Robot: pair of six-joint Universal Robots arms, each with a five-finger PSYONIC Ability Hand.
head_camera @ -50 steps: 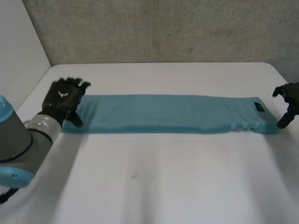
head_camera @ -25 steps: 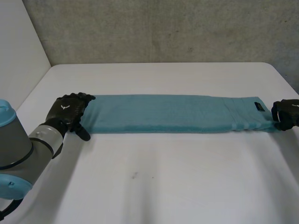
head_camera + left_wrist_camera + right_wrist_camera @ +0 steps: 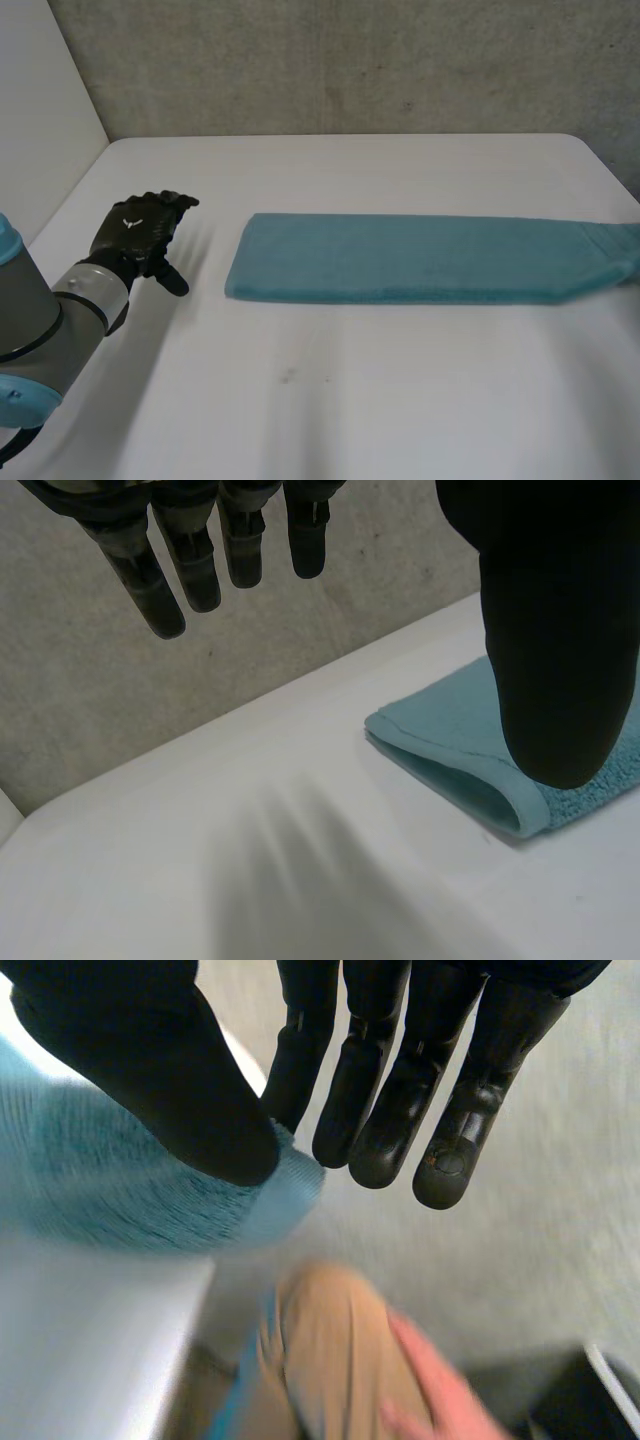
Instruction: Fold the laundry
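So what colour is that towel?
Plain teal; the towel shows best in the head view.

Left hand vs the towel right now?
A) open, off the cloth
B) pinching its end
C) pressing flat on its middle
A: the left hand has relaxed fingers holding nothing, and bare table lies between it and the nearest end of the towel.

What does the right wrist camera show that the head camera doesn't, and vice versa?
Right wrist view adds: the black right hand pinching one end of the teal terry towel between thumb and fingers, with a person's hand and tan-clad leg beyond that end. Head view adds: the black left hand, open, apart from the towel's other end. Shared: the towel on the white table.
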